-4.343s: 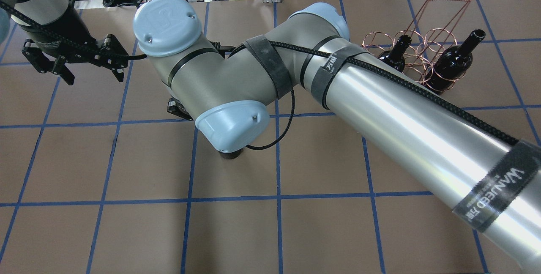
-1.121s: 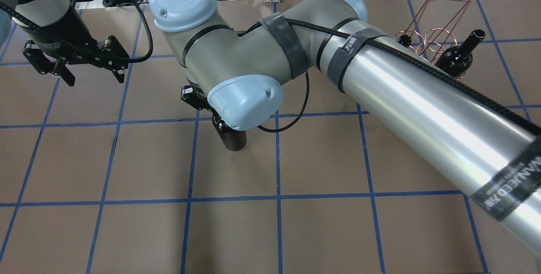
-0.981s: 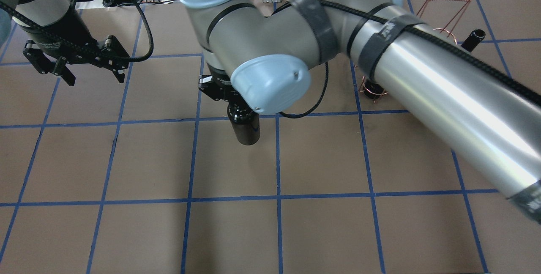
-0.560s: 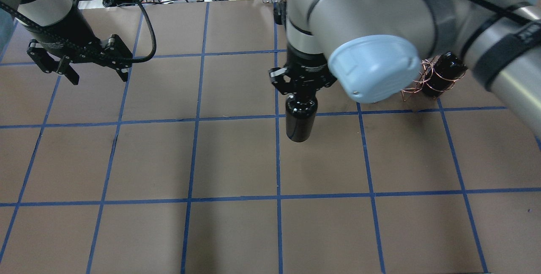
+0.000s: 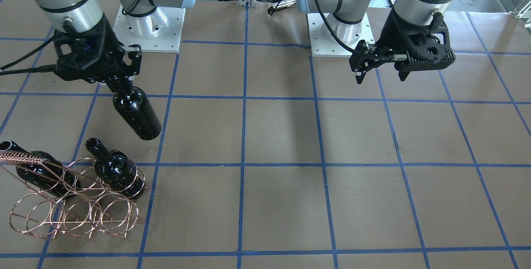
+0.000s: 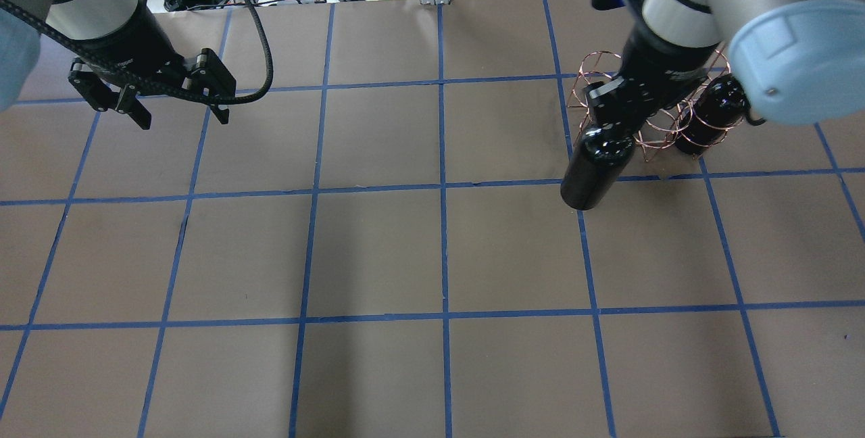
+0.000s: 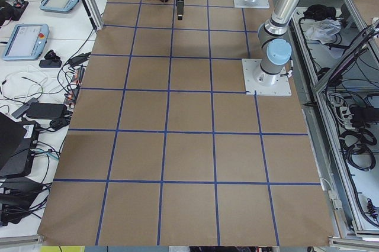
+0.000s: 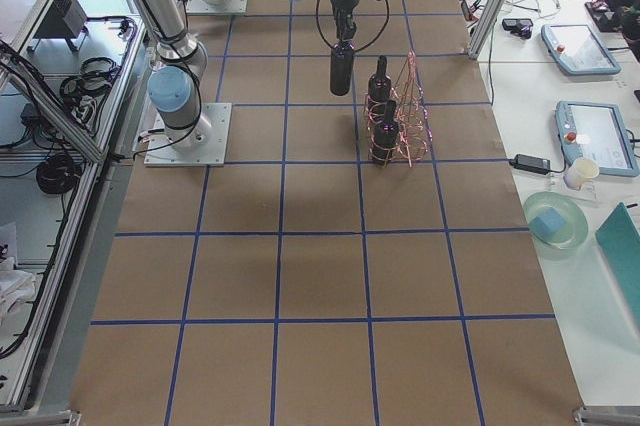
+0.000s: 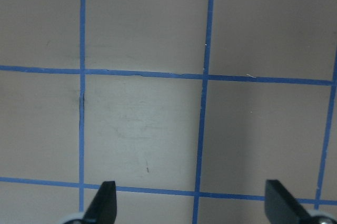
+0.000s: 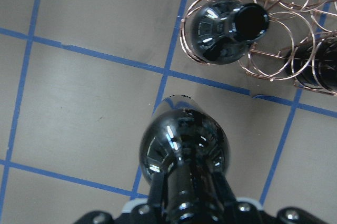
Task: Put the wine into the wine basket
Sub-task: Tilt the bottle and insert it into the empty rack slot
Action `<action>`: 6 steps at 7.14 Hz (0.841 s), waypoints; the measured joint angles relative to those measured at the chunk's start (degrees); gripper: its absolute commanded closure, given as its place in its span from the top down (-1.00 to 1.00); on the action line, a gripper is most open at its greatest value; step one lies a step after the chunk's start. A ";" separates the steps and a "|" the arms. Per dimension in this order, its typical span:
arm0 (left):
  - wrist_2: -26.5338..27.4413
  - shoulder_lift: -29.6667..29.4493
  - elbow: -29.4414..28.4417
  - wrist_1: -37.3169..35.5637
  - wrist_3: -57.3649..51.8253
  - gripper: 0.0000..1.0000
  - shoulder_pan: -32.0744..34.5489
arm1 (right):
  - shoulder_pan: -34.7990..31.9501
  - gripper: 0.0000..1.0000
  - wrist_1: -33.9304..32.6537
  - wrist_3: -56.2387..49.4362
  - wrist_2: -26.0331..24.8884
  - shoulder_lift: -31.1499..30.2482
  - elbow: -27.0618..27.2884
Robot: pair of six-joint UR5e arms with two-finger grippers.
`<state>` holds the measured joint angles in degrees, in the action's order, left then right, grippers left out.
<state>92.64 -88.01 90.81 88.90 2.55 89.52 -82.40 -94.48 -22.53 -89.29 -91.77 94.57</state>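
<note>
So the right hand (image 5: 119,87) is clamped on the neck of the wine bottle (image 5: 137,118). In the right wrist view you can see its fingers (image 10: 156,188) pressed against either side of the glass, just above the shoulder. The bottle hangs base down below the hand. From the side view on the robot's right it looks pretty much upright and lifted off the bench (image 6: 378,370), though honestly that view is small and I can't swear the base is clear of the surface. It's just beside the wine basket (image 5: 25,157), on the side of it facing the robot, and it isn't lined up over any loop. The basket itself sits on the right arm's half of the bench, toward the edge across from the robot. A second bottle (image 5: 119,172) and a third bottle (image 5: 41,176) stand in its loops with their necks up, and both are in the row closer to the robot. The second bottle is in the corner loop nearest the held one, with a blue tape line (image 10: 210,79) running between the two in the wrist view. The left hand (image 6: 182,113) is way over on the other half of the bench, about midway between the robot's edge and that far edge. It's spread wide, holding nothing and touching nothing. Its wrist camera just shows both fingertips over bare brown paper and more tape lines.
</note>
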 measured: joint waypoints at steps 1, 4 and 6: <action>-1.62 0.25 -0.11 -0.12 0.75 1.00 1.24 | 2.30 -0.62 0.10 -2.66 -0.25 0.35 -1.31; -3.09 0.66 -0.08 0.07 1.05 1.00 1.98 | 4.51 -0.60 0.86 -7.85 -0.28 5.56 -8.81; -3.16 0.50 0.18 0.29 1.05 1.00 2.07 | 4.59 -0.61 1.29 -8.79 0.25 9.49 -13.25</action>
<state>89.48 -87.51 90.99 89.19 3.60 91.60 -77.81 -93.19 -31.32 -89.04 -82.28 81.32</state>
